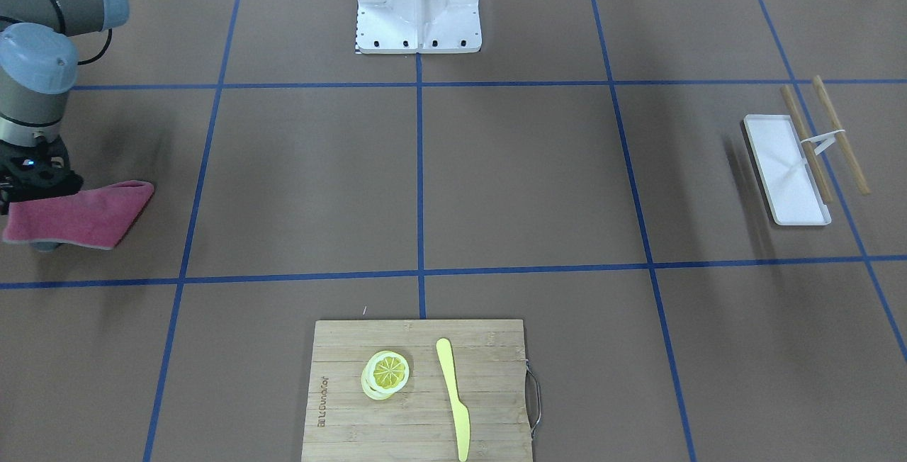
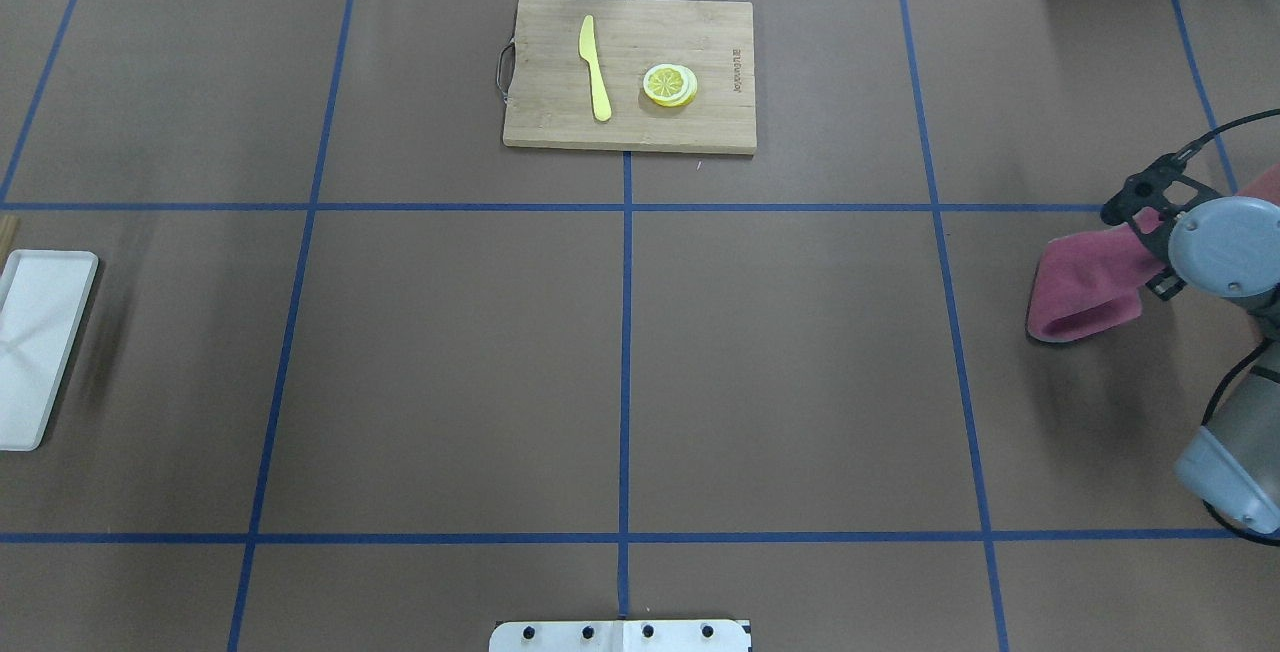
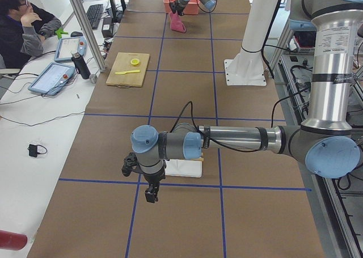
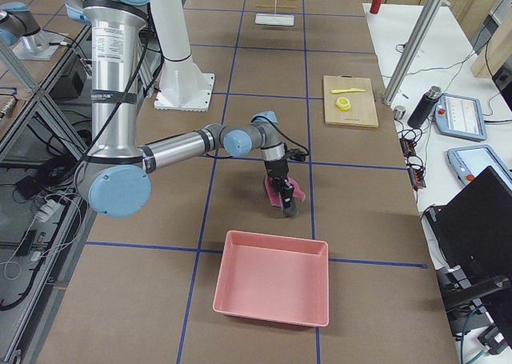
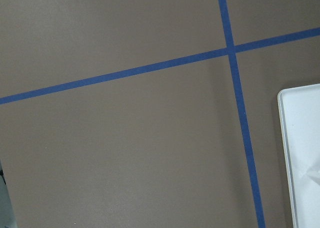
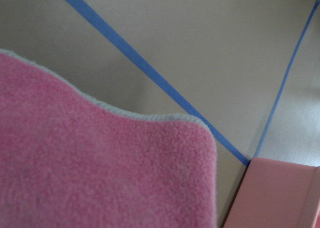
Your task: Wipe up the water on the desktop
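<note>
Right jaws hold pink cloth [image 1: 85,214] lengthwise along desktop [image 1: 496,178].

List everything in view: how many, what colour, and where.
desktop: one, brown with blue tape grid.
cloth: one, pink, in the right gripper, right end.
cutting board: one, bamboo, far centre edge.
knife: one, yellow, on the board.
lemon slices: small stack, yellow, on the board beside the knife.
tray: one, white, left end.
wooden sticks: two, tan, banded together, by the tray.
bin: one, pink, right end.
operator: one, dark top, seated beside the table.
left gripper: one, black, above the desktop near the tray; opening unclear.
right gripper: one, black, shut on the cloth.
</note>
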You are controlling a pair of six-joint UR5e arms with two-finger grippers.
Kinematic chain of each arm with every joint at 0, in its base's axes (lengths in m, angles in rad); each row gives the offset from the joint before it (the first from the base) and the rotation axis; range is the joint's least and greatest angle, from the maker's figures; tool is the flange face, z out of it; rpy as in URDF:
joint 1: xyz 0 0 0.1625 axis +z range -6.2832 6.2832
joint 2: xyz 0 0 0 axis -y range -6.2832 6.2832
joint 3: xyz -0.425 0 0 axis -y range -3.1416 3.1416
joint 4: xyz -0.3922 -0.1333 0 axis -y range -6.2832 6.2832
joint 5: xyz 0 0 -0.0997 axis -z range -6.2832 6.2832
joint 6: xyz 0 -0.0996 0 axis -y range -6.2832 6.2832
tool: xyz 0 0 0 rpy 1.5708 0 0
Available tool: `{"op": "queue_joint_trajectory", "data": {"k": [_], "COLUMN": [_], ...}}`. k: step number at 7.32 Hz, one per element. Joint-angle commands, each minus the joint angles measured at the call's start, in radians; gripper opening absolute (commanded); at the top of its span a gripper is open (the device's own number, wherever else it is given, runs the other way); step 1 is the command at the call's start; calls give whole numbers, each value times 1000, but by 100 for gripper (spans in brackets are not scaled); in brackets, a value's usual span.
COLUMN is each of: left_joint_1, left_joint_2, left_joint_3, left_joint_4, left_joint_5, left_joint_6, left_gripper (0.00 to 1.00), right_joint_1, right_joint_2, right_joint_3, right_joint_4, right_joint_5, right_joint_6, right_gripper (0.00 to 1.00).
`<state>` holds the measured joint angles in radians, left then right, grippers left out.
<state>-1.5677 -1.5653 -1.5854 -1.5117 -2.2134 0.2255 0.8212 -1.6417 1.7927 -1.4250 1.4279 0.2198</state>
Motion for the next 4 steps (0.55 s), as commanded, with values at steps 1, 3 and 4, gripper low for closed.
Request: {"op": "queue_joint_trajectory", "data": {"k": [1, 3, 4], "left_joint_1": [0, 0, 0], "left_joint_2": [1, 1, 2], "left_joint_3": [4, 4, 4], "left_joint_4": [1, -1, -1], "left_joint_5": [0, 0, 0], "left_joint_6": [0, 0, 0], "left_gripper": [98, 98, 98], "right_joint_1": [137, 136, 98], "right_joint_2": [11, 142, 183], "right_joint_3": [-219, -262, -262], "right_joint_4": [250, 200, 161], "right_joint_5": [2, 26, 38], "right_joint_6": [-179, -159, -79], "right_gripper": [0, 0, 0]}}
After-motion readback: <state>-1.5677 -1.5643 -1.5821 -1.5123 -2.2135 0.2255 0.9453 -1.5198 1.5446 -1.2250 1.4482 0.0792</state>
